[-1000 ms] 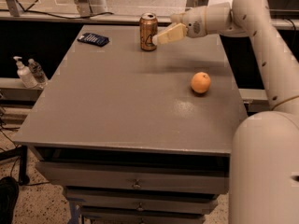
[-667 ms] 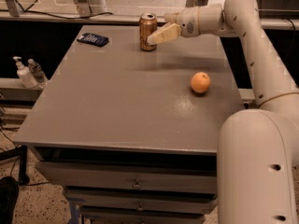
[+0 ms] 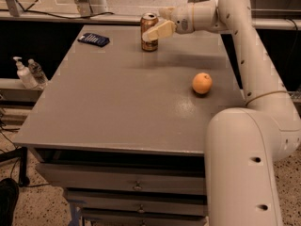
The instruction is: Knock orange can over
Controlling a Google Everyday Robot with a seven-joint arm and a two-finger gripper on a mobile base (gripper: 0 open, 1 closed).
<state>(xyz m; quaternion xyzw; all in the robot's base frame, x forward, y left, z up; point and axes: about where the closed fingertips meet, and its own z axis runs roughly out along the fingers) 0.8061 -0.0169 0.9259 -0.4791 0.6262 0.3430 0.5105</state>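
Note:
The orange can [image 3: 149, 36] stands upright near the far edge of the grey table [image 3: 113, 102], golden-orange with a silver top rim. My gripper [image 3: 153, 32] reaches in from the right at the end of the white arm. Its near pale finger reaches across the can's front at about mid height, overlapping it in the view. A round orange fruit [image 3: 202, 83] sits on the table to the right, nearer to me.
A dark blue flat object [image 3: 93, 39] lies at the table's far left corner. Two small bottles [image 3: 28, 72] stand on a ledge left of the table. My arm's large white link [image 3: 244, 168] fills the lower right. Drawers sit below the tabletop.
My gripper has moved left from just beside the can until its near finger reaches across the can's front. The can still stands upright in the same place.

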